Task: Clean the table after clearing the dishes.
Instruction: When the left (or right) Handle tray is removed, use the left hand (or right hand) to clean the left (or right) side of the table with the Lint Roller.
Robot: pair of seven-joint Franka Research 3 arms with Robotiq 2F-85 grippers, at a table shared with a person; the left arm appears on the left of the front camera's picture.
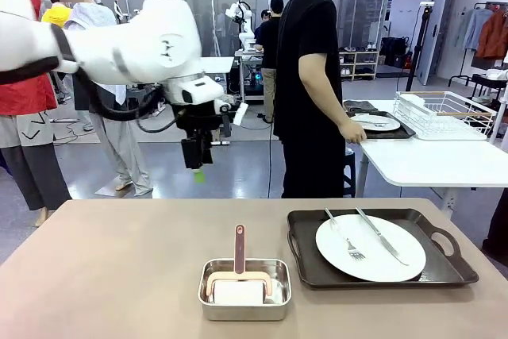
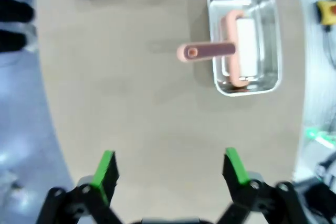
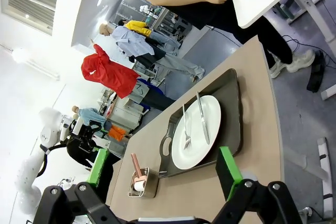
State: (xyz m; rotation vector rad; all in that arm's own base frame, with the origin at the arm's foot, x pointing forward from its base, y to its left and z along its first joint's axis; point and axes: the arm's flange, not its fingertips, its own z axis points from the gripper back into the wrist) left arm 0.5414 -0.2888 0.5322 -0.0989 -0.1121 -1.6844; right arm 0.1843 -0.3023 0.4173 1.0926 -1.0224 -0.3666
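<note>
Closest to me sits a steel tin (image 1: pixel 244 312) with a pink-handled roller (image 1: pixel 239 248) in it, the handle poking out over the far rim. Just right of it on the table (image 1: pixel 119 275) is a dark tray (image 1: pixel 305 264) carrying a plate (image 1: pixel 390 266), fork (image 1: pixel 344 236) and knife (image 1: pixel 382 236). Across the room a person (image 1: pixel 309 77) has a hand on a second tray (image 1: pixel 399 132) on the white table (image 1: pixel 429 163).

Above the far edge hangs the left gripper (image 1: pixel 196 164), fingers apart and empty. The right gripper (image 3: pixel 164 169) is also spread, holding nothing.

My worry: with one tray not yet cleared, rolling now would knock into it. A skewed pinch on that handle could also drag or tip the tin.
</note>
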